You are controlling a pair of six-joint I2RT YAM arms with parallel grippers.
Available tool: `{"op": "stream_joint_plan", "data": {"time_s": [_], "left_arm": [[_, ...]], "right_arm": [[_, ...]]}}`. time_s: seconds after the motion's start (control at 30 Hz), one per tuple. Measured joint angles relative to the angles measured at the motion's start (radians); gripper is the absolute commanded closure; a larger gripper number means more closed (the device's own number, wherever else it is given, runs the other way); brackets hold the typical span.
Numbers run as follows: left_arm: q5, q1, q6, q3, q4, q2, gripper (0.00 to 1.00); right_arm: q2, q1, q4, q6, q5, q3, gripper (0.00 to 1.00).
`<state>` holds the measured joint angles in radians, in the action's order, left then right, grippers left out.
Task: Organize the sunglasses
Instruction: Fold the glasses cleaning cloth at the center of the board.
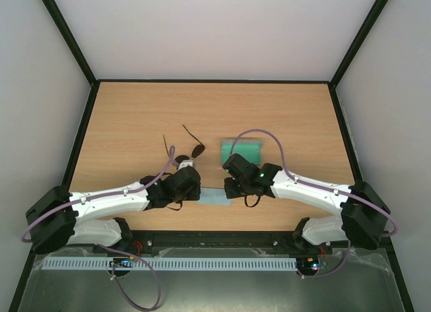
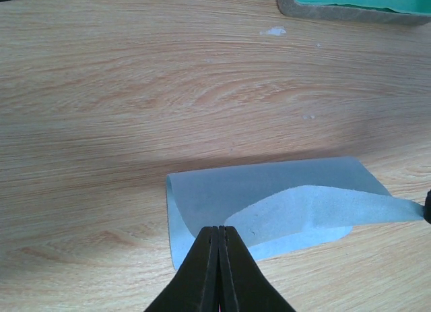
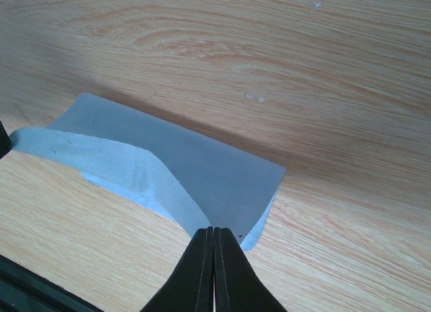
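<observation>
The sunglasses (image 1: 195, 151) lie on the table with their thin arms spread toward the back, just beyond my left wrist. The light blue cloth (image 1: 214, 198) lies between my two grippers near the front edge. My left gripper (image 1: 199, 191) is shut on the cloth's left near corner (image 2: 219, 228). My right gripper (image 1: 229, 189) is shut on its right near corner (image 3: 213, 229). Between them the near edge of the cloth (image 2: 316, 207) is lifted and folded over the part lying flat (image 3: 202, 164). Both pairs of jaws are pressed together.
The open grey case with green lining (image 1: 242, 151) lies just behind my right gripper; its edge shows in the left wrist view (image 2: 350, 5). A dark metal frame (image 1: 87, 116) runs round the wooden table (image 1: 135, 110).
</observation>
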<state>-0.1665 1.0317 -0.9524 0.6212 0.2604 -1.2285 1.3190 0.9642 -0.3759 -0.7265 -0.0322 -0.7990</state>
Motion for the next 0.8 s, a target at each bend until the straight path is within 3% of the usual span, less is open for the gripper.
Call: {"op": "stream_joint_plan", "data": {"time_s": [0.8], "left_arm": [[-0.033, 0.083, -0.070, -0.021, 0.018, 0.027, 0.98]], "right_arm": [[-0.031, 0.079, -0.001, -0.061, -0.025, 0.040, 0.99]]}}
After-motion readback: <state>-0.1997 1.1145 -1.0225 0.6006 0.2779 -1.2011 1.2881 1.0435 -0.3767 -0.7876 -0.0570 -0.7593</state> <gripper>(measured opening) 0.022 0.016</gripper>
